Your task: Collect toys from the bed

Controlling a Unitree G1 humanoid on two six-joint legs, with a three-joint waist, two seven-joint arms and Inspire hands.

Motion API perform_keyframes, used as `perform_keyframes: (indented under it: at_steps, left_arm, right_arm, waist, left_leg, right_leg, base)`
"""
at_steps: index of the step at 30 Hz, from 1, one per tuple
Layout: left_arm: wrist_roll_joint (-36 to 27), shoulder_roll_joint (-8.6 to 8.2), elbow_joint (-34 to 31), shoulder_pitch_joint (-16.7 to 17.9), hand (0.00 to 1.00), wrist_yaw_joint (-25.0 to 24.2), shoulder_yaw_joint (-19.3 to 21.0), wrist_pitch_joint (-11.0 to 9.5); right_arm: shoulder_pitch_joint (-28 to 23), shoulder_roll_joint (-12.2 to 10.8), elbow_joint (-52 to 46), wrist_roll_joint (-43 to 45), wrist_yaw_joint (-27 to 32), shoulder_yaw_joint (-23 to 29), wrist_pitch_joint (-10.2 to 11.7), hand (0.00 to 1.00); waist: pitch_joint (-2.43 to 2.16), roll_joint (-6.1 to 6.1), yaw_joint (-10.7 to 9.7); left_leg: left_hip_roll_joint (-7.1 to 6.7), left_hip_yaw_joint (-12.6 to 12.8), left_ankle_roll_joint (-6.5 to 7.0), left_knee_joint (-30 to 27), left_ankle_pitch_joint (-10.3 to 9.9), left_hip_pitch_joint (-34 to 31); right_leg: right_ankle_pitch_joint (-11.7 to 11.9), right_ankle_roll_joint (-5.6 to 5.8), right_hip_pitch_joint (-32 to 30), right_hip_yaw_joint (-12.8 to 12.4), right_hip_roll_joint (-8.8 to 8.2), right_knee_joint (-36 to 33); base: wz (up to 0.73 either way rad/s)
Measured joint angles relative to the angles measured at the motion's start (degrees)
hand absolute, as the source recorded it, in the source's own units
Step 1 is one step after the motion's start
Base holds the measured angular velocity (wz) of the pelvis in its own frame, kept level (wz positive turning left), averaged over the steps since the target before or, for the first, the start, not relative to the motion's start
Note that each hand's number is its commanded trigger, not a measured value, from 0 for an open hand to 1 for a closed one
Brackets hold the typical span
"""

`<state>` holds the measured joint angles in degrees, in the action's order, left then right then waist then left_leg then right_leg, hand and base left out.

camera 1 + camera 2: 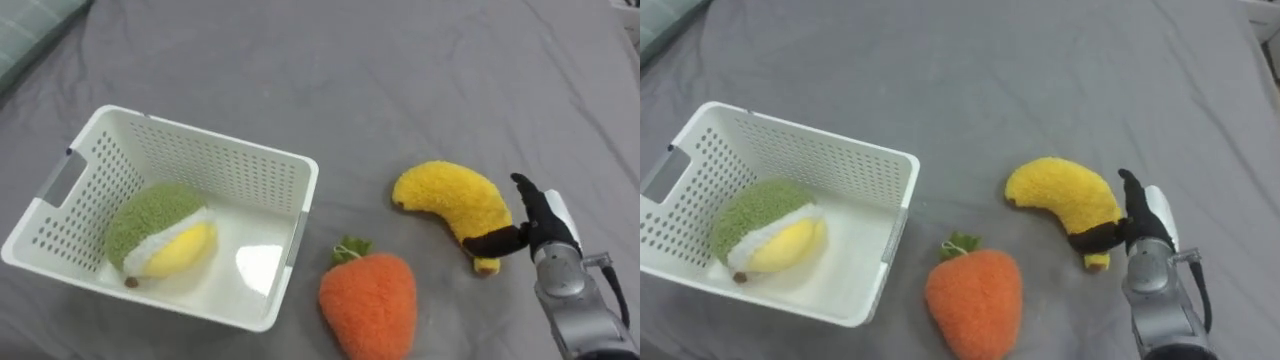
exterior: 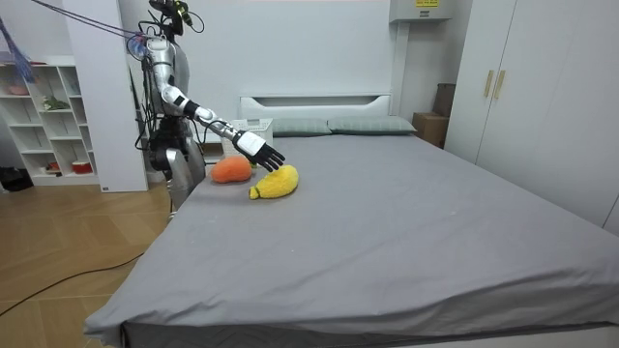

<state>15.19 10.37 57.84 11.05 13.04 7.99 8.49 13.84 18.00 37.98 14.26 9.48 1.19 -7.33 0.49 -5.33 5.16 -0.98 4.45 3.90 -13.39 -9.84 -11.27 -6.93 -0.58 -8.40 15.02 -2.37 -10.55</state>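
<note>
Toys on a grey bed (image 1: 400, 80), seen from the robot's head and read from left to right. At far left stands a white perforated basket (image 1: 200, 135) with a slot handle in its left end wall. One toy already lies inside it, against the left half of the floor: a round plush fruit (image 1: 160, 232) with a green fuzzy shell and a yellow core, tilted so that the yellow part faces the near wall. Just beside the basket's near right corner, on the sheet and apart from the rim, lies an orange plush carrot (image 1: 370, 300) with a small green tuft pointing away from the robot. Further right, near the carrot but not touching it, lies a yellow plush banana (image 1: 450, 200), curved, one tip toward the robot. The right hand (image 1: 545, 225) comes in from the lower right and rests at that tip: its dark thumb lies across the banana's near end, the fingers stand straight, so the hand is open and nothing is lifted. In the room view the robot stands upright at the side of the bed, near the headboard, right arm stretched out over the mattress, with pillows (image 2: 334, 126) beyond the toys.
</note>
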Motion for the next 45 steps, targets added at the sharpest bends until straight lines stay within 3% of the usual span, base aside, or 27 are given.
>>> perform_keyframes:
  at_steps: [6,9,20,28,33,45]
  left_arm:
    - [-4.6,0.22,1.5,-0.5,0.0,0.4,-0.5,0.0]
    - [-7.0,0.63,2.0,-0.5,0.0,0.6,-3.1,-0.1]
    - [-8.9,0.68,1.8,-3.2,0.0,0.5,-7.2,-0.2]
    - [-10.7,0.94,1.1,-4.2,0.0,1.6,-11.7,-0.9]
    - [-10.8,1.54,2.0,-4.3,0.0,1.4,-14.0,-1.4]
    - [-12.5,2.04,3.4,-4.6,0.0,1.2,-16.8,-1.4]
  right_arm:
    - [5.2,2.3,9.2,-0.3,4.2,-0.1,1.4,0.0]
    - [7.5,2.9,13.0,-1.2,7.3,-0.1,2.0,0.0]
    - [10.0,3.5,21.0,-1.2,9.8,-2.5,2.7,0.0]
    - [12.3,6.4,25.1,-1.2,11.8,-6.2,3.0,0.0]
    - [12.9,6.6,27.9,-0.9,12.8,-6.8,3.7,0.0]
    - [16.0,6.6,31.4,-1.4,15.0,-7.1,3.8,0.0]
  waist:
    - [0.32,0.55,1.6]
    - [0.33,0.6,1.5]
    - [0.55,1.29,2.6]
    - [0.77,2.02,3.0]
    - [1.11,2.65,3.1]
    - [1.17,2.94,3.4]
  left_leg:
    - [-0.07,-0.6,-0.08,0.8,0.3,-0.3]
    - [-0.35,-1.5,-0.05,0.8,0.7,-1.6]
    - [-0.78,-1.5,0.22,0.7,1.3,-3.5]
    - [-0.9,-1.7,0.27,0.7,1.6,-4.2]
    - [-0.9,-1.9,0.24,0.6,1.6,-4.7]
    - [-1.02,-2.2,0.21,0.4,2.2,-7.7]
  right_leg:
    - [0.0,0.01,-0.5,1.0,-0.4,0.0]
    - [0.0,0.02,-1.4,1.9,-0.49,0.0]
    - [0.0,0.0,-3.4,2.3,-0.92,-0.4]
    - [0.0,-0.02,-4.1,2.6,-1.03,-1.1]
    - [0.0,-0.02,-4.7,2.8,-1.01,-1.1]
    - [0.0,-0.08,-7.5,2.5,-1.14,-1.3]
  base:
    - [0.06]
    - [0.14]
    - [0.02]
    - [0.02]
    - [0.0]
    - [0.01]
